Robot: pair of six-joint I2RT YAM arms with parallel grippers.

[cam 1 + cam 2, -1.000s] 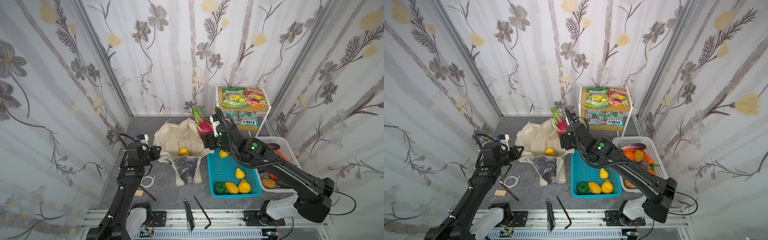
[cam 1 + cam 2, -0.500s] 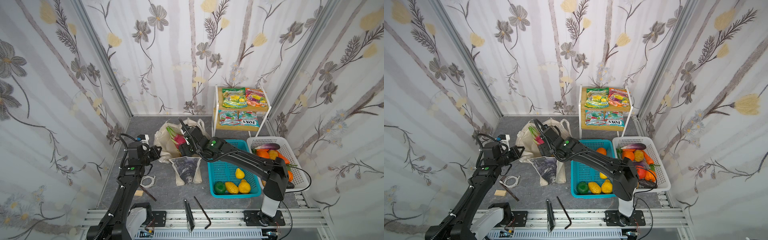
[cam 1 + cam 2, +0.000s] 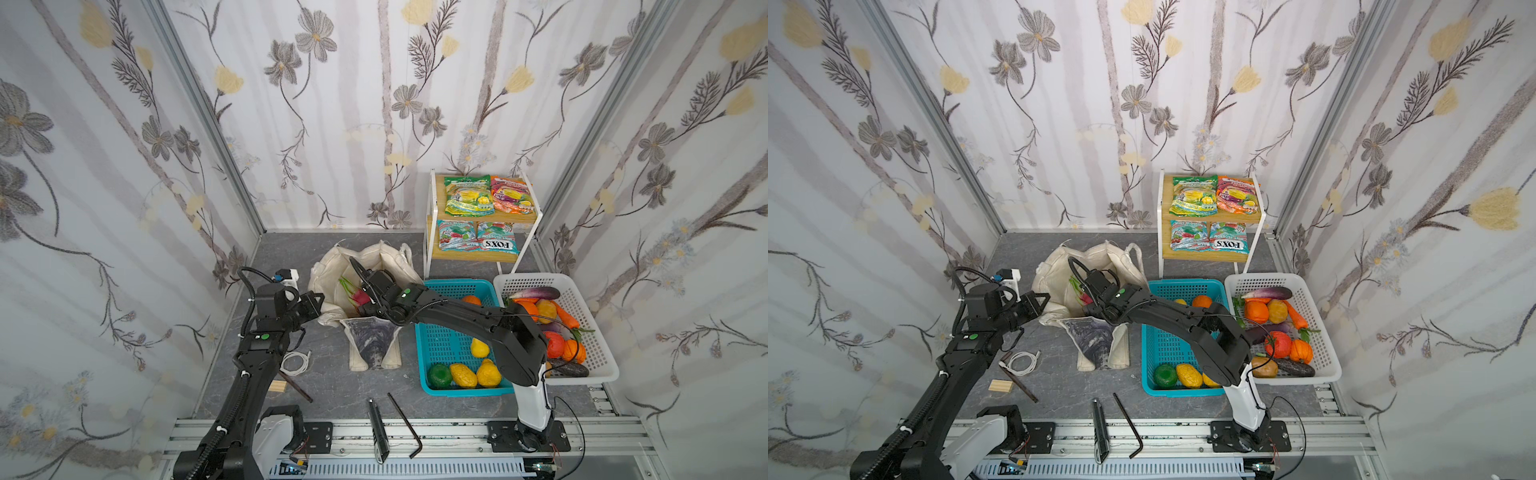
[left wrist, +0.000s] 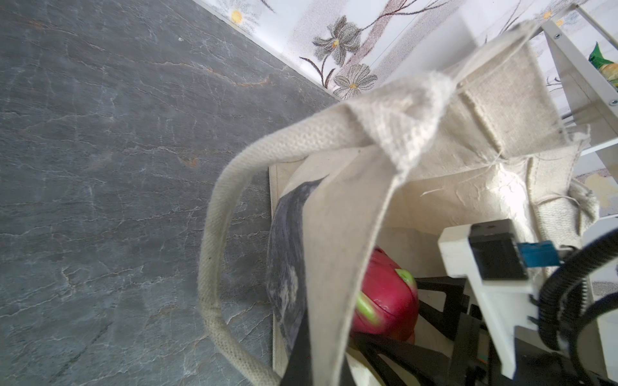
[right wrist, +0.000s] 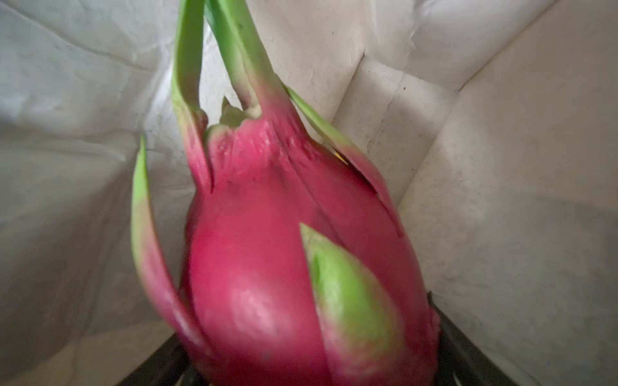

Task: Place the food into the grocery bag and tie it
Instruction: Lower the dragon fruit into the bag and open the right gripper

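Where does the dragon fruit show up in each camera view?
Top view: dragon fruit in the grocery bag mouth.
Top view: dragon fruit, same spot.
Left wrist: dragon fruit behind the bag's raised wall.
Right wrist: dragon fruit fills the centre.
Shared landmark: cream bag lining.

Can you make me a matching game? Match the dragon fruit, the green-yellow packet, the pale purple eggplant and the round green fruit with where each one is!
1 dragon fruit
2 green-yellow packet
3 pale purple eggplant
4 round green fruit

A teal basket
B top shelf
C grocery bag
D white basket

Pairs: 1-C, 2-B, 3-D, 4-A
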